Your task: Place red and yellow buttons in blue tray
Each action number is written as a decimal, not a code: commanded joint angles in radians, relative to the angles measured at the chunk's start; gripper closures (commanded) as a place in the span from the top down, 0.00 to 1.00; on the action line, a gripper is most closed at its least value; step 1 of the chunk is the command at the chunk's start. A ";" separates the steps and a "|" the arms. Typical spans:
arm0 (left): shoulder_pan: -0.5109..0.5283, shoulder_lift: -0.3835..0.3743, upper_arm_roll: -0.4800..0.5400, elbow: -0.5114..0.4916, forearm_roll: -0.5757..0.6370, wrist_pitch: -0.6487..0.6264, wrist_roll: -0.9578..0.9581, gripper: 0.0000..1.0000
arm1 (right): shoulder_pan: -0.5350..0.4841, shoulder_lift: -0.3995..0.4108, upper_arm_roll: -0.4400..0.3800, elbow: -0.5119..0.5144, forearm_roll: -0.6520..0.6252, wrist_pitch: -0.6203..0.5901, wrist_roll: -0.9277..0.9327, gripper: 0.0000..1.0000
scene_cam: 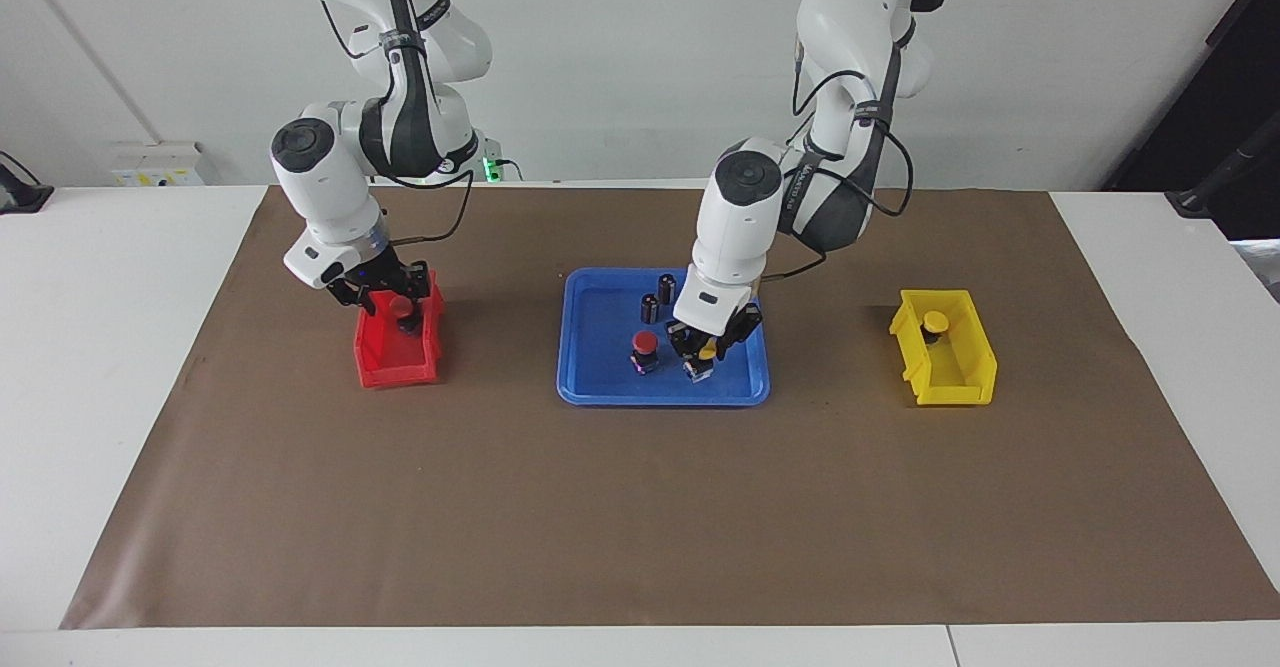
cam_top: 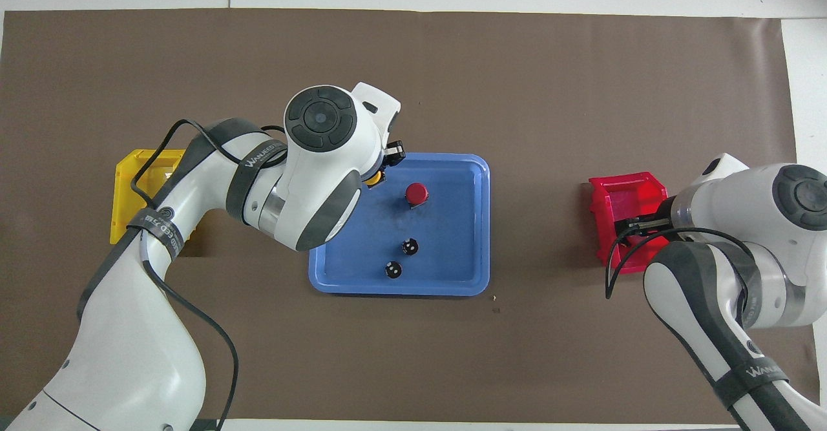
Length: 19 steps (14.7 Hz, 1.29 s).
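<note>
Here, two dark cylinders point(scene_cam: 658, 298) in blue tray point(scene_cam: 600, 387), left hand point(scene_cam: 706, 351) beside red button point(scene_cam: 645, 345)

Blue tray point(scene_cam: 600, 387) holds one red button point(scene_cam: 646, 344); a yellow button point(scene_cam: 706, 353) hangs over it

A white table point(scene_cam: 120, 367) carries a brown mat point(scene_cam: 640, 507). On the mat sit the blue tray point(scene_cam: 590, 387) at centre, a red bin point(scene_cam: 385, 372) at nine o'clock in the facing view, and a yellow bin point(scene_cam: 960, 382) at three o'clock.

Red bin point(scene_cam: 398, 347) and yellow bin point(scene_cam: 946, 360) on brown mat, two dark cylinders point(scene_cam: 658, 299) in blue tray.
</note>
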 commanded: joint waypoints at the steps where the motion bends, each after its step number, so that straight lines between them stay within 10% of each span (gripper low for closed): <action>1: -0.029 0.010 0.019 -0.006 -0.005 -0.030 -0.016 0.01 | -0.017 -0.011 0.012 -0.035 0.013 0.023 -0.037 0.74; 6: -0.037 0.012 0.019 -0.035 -0.006 -0.016 -0.019 0.06 | -0.018 -0.016 0.012 -0.043 0.013 0.025 -0.042 0.73; 11: -0.037 0.010 0.020 -0.038 -0.005 -0.013 -0.019 0.63 | -0.018 -0.016 0.012 -0.046 0.013 0.028 -0.052 0.55; 17: -0.027 -0.008 0.026 0.006 -0.002 -0.084 -0.008 0.70 | -0.020 -0.002 0.012 0.011 0.011 0.001 -0.072 0.26; 19: 0.004 -0.049 0.032 0.038 -0.002 -0.143 0.027 0.91 | -0.014 0.015 0.010 0.100 0.010 -0.087 -0.092 0.26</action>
